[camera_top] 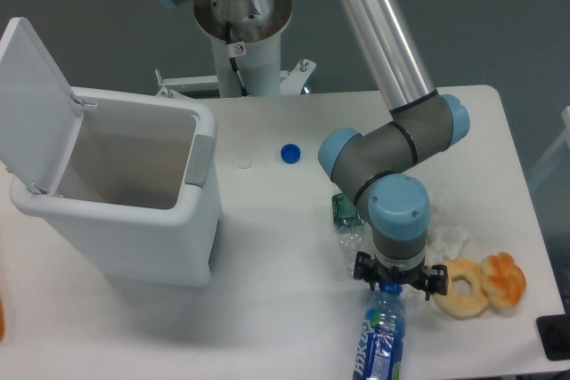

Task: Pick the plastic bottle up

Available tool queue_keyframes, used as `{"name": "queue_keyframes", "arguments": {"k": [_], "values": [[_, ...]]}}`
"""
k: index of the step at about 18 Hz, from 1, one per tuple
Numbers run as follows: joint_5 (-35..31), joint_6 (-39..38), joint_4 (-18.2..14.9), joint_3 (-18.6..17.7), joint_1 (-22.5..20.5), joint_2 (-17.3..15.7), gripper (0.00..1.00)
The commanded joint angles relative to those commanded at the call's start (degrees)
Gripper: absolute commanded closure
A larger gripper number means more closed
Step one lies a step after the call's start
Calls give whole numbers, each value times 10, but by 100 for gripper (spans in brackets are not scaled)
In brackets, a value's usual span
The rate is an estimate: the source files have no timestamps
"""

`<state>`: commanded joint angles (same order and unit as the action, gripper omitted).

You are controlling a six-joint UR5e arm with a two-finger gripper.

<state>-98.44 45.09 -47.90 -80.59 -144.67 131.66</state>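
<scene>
The plastic bottle (378, 349) lies on the white table at the front edge, its blue label showing and its lower end cut off by the frame. Its neck points away from me, up under my gripper (398, 287). The gripper hangs straight down over that neck end, and the blue cap shows just below the wrist. Black fingers (362, 268) stick out on both sides of the wrist, spread wide and straddling the neck, so the gripper is open.
A smaller crushed bottle with a green label (347, 213) lies just behind the gripper. A pale ring (463, 287) and an orange ring (503, 278) sit to its right, beside crumpled white material (448, 238). An open white bin (134, 211) stands left. A loose blue cap (289, 154) lies mid-table.
</scene>
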Motion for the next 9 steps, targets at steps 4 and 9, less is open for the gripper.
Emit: {"name": "queue_keyframes", "arguments": {"k": [4, 9], "values": [[0, 0, 1, 1, 1, 1, 11], [0, 3, 2, 3, 1, 3, 41]]}}
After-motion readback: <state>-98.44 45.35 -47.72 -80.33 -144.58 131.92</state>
